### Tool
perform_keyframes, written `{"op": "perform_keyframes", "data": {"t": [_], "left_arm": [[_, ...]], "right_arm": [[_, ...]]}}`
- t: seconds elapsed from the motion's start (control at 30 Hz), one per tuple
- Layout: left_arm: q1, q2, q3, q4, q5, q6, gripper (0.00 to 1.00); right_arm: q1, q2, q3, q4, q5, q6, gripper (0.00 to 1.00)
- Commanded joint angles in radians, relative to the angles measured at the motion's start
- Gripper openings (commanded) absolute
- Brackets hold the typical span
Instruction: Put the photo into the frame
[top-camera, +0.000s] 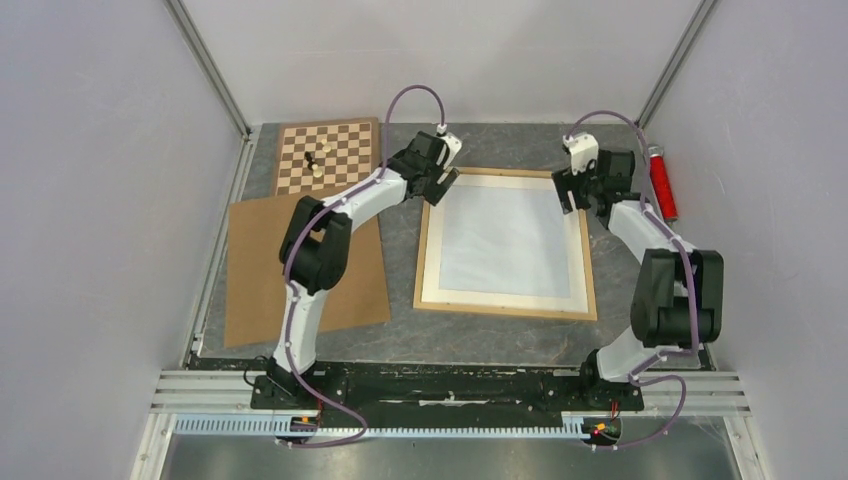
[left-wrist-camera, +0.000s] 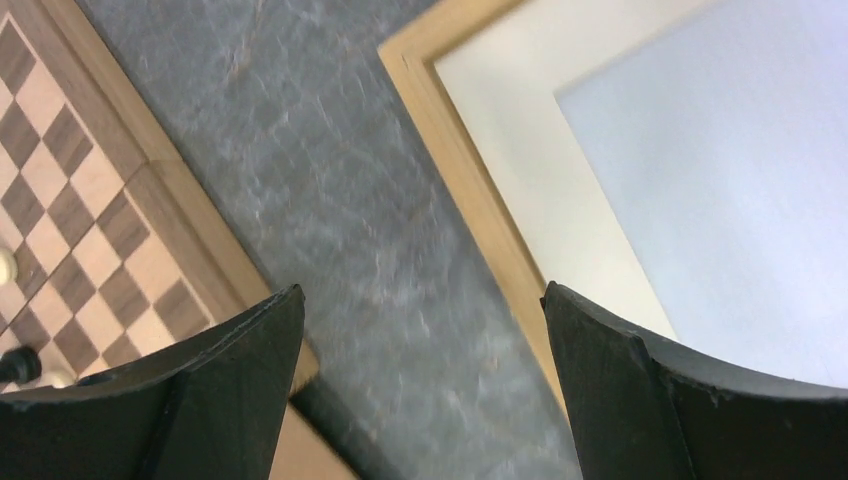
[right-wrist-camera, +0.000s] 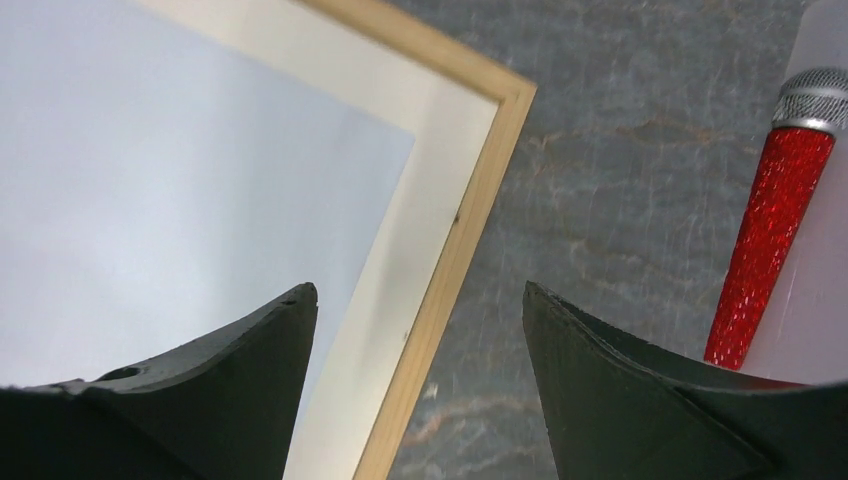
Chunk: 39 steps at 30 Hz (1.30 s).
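The frame (top-camera: 505, 308), light wood with a narrow border, lies flat in the middle of the table. Inside it I see a cream mat (left-wrist-camera: 520, 130) and a plain pale sheet (top-camera: 510, 235). No picture side of the photo shows in any view. My left gripper (top-camera: 443, 190) hovers at the frame's far left corner, open and empty; in its wrist view the jaws (left-wrist-camera: 422, 292) hang over bare table beside the wooden edge (left-wrist-camera: 470, 190). My right gripper (top-camera: 578, 198) is at the far right corner, open, its jaws (right-wrist-camera: 420, 288) straddling the frame's right edge (right-wrist-camera: 470, 220) without touching it.
A chessboard (top-camera: 340, 150) with a few pieces (top-camera: 313, 163) sits at the back left. A brown backing board (top-camera: 255, 270) lies left of the frame under the left arm. A red glittery stick (top-camera: 662, 183) lies by the right wall, close to the right gripper.
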Motion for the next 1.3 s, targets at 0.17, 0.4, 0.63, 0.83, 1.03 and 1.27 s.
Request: {"op": "perform_keyframes", "data": {"t": [0.17,0.4,0.63,0.83,1.03,1.27], "left_arm": [[-0.010,-0.350,-0.382,-0.060,0.213,-0.035,0.95],[-0.048,-0.372,-0.507,-0.020,0.267,-0.090,0.95],[-0.110,-0.344,-0.535,-0.010,0.223,-0.100,0.95],[-0.125,-0.325,-0.552,-0.013,0.173,-0.099,0.95],[-0.138,-0.320,-0.579,-0.019,0.155,-0.104,0.95],[-0.139,-0.355,-0.577,-0.021,0.185,-0.130,0.95]], "right_arm": [[0.001,-0.286,-0.298,-0.115,-0.017,-0.190,0.78],[0.001,-0.417,-0.422,-0.161,-0.065,-0.203,0.78],[0.001,-0.487,-0.487,-0.172,-0.059,-0.213,0.78],[0.001,-0.508,-0.493,-0.176,-0.055,-0.214,0.78],[0.001,-0.509,-0.488,-0.175,-0.054,-0.213,0.78],[0.000,-0.516,-0.488,-0.175,-0.057,-0.208,0.78]]}}
